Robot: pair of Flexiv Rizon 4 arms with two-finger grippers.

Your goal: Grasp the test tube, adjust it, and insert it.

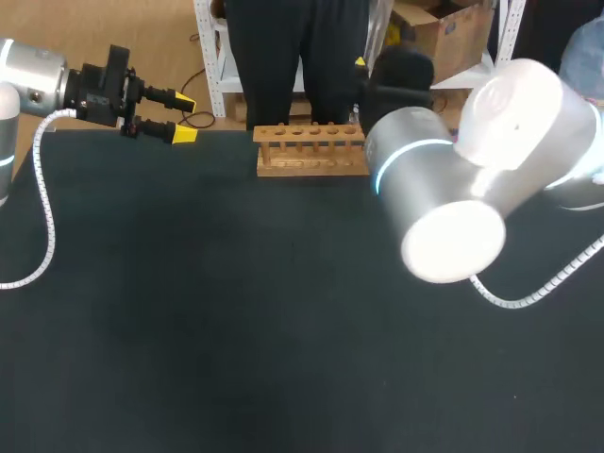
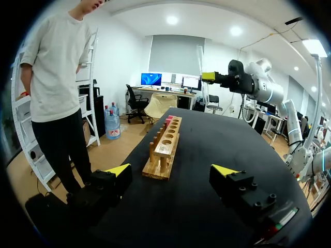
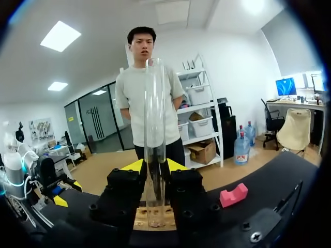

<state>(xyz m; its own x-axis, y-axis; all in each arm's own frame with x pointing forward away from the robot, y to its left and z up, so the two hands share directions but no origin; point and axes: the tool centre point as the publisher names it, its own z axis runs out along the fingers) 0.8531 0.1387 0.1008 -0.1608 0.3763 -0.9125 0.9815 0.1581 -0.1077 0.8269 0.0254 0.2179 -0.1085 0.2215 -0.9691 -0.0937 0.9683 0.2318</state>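
No text, number or sign could be read. The wooden rack [image 1: 310, 151] and the test tube [image 3: 155, 129] showed no legible marks.

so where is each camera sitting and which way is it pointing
Head view: above and behind the robot, looking down on the black table; the left gripper comes in at its left, the right arm fills its right.
Left wrist view: on the left wrist, looking past its open fingers along the wooden rack.
Right wrist view: on the right wrist, facing the rack; the right gripper is shut on the upright test tube.
Shared: all three show the rack; the left wrist view also sees the held test tube.
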